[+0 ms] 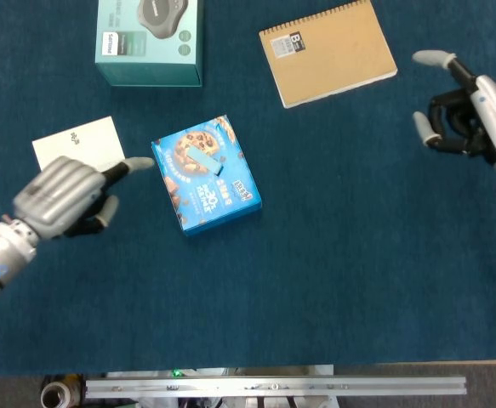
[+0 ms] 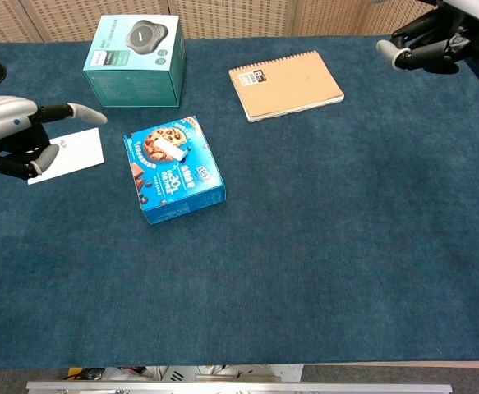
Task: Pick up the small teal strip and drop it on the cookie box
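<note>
The bench (image 1: 333,255) is covered in dark blue carpet-like cloth. At frame centre-left, the cookie box (image 1: 205,174) lies flat, and the small teal strip (image 1: 205,162) rests on its top face. A teal carton (image 1: 150,38) marked "PHILIPS" stands at upper left. A brown spiral notebook (image 1: 328,51) lies at upper centre. A white card (image 1: 79,151) lies at left. The left hand (image 1: 60,197) holds nothing, fingers curled with one extended toward the box. The right hand (image 1: 469,115), at the right edge, is spread and empty.

The small teal strip (image 1: 205,161) lies flat, seemingly diagonal, atop the blue cookie box (image 1: 207,175).
</note>
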Motion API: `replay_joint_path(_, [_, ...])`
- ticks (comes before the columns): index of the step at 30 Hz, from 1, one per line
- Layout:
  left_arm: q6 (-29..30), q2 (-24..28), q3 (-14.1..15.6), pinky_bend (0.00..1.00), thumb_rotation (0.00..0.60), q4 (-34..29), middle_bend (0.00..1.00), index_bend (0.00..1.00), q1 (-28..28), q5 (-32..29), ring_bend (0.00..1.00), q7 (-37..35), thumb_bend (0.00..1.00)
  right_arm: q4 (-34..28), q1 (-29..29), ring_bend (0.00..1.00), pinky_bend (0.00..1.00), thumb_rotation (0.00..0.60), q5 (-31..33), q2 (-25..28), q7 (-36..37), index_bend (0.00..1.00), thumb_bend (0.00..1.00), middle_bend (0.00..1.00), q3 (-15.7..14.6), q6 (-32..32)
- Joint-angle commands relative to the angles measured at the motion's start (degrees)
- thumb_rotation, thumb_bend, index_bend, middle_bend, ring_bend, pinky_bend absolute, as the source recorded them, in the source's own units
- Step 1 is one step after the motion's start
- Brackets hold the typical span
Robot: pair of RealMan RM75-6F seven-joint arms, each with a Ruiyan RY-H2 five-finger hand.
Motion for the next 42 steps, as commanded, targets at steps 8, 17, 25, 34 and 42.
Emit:
replay_joint_path(8, [-5.4, -5.8, -1.6, 1.0, 0.6, 2.3, 0.98, 0.12, -5.2, -4.5, 1.0, 4.7, 0.89, 3.5, -3.0, 0.99, 1.0, 0.6, -5.8, -0.2, -4.4, 0.22, 0.43, 0.86, -2.7, 2.3])
replay_joint_path(17, [-10.2, -9.4, -1.9, 1.0, 0.6, 2.8, 1.0, 0.12, -8.7, -8.8, 1.0, 7.8, 0.89, 6.4, -6.5, 0.99, 1.0, 0.6, -11.2, -1.5, -6.7, 0.22, 0.43, 0.86, -5.5, 5.6])
replay_joint_path(25, [-16.2, -11.4, -2.9, 1.0, 0.6, 3.7, 1.0, 0.13, -12.7, -14.5, 1.0, 11.7, 0.89, 7.4, -8.4, 0.99, 1.0, 0.6, -13.8, -1.6, -6.4, 0.22, 0.43, 0.86, -6.2, 6.2])
replay_joint_path(34, [-19.7, -12.2, -3.1, 1.0, 0.6, 3.8, 1.0, 0.12, -15.4, -21.3, 1.0, 16.4, 0.89, 7.9, -9.7, 1.0, 1.0, 0.6, -14.6, -0.8, -4.6, 0.22, 0.43, 0.86, -5.4, 5.8])
replay_joint_path(42, [-21.0, -12.6, -2.6, 1.0, 0.6, 3.6, 1.0, 0.13, -16.9, -25.2, 1.0, 19.3, 0.89, 8.6, -10.6, 1.0, 1.0, 0.6, -15.2, -0.4, -3.3, 0.22, 0.43, 0.86, -5.0, 5.5])
